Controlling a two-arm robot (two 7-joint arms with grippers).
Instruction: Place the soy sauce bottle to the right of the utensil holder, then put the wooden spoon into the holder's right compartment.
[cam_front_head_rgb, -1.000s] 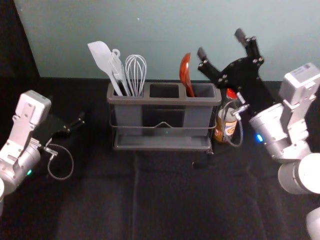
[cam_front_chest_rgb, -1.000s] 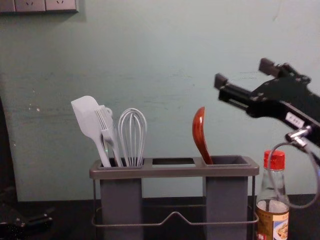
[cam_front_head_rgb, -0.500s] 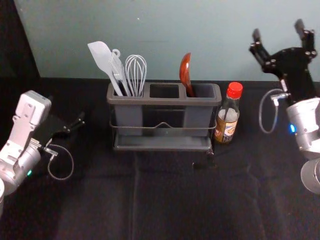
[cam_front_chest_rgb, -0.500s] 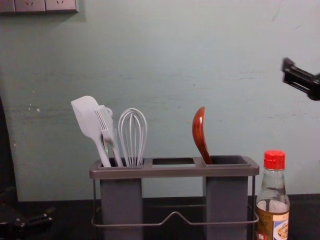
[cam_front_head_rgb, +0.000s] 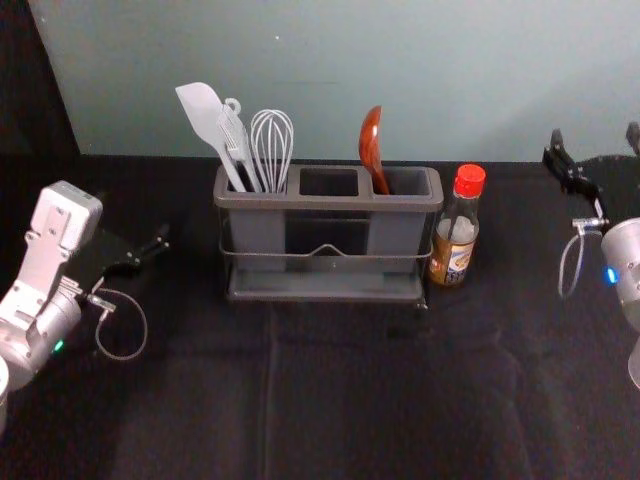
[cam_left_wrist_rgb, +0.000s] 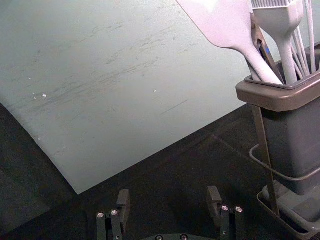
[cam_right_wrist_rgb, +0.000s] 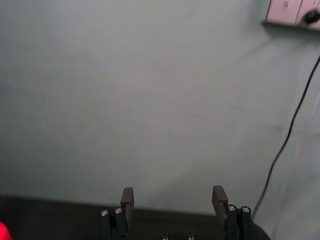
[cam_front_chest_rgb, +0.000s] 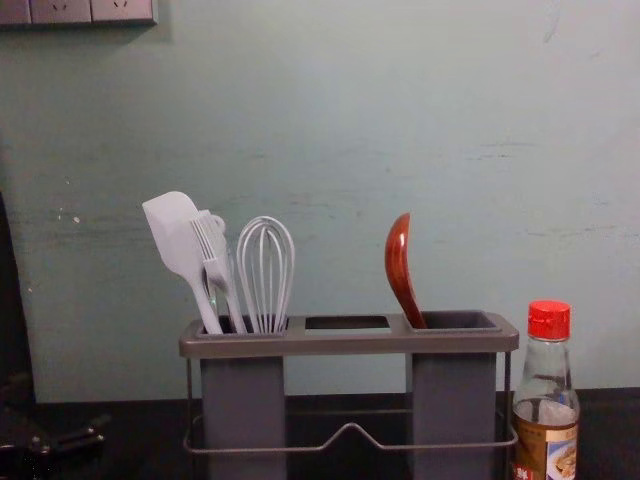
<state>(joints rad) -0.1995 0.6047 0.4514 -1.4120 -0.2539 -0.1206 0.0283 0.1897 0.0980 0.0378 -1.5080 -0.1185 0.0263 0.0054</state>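
Right gripper (cam_right_wrist_rgb: 172, 196) at far right, spread, empty; left gripper (cam_left_wrist_rgb: 168, 196) idle at left, likewise. Soy sauce bottle (cam_front_head_rgb: 455, 240) upright, just right of holder (cam_front_head_rgb: 335, 202); probably weighty, slick, grasp mid-body. Wooden spoon (cam_front_head_rgb: 370, 145) leans in right compartment (cam_front_head_rgb: 408, 181): likely light, stiff; pinch low on exposed part.

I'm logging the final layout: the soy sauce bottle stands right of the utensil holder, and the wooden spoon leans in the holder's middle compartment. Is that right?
Not quite: the wooden spoon is in the right compartment, as the head view shows. The rest holds.
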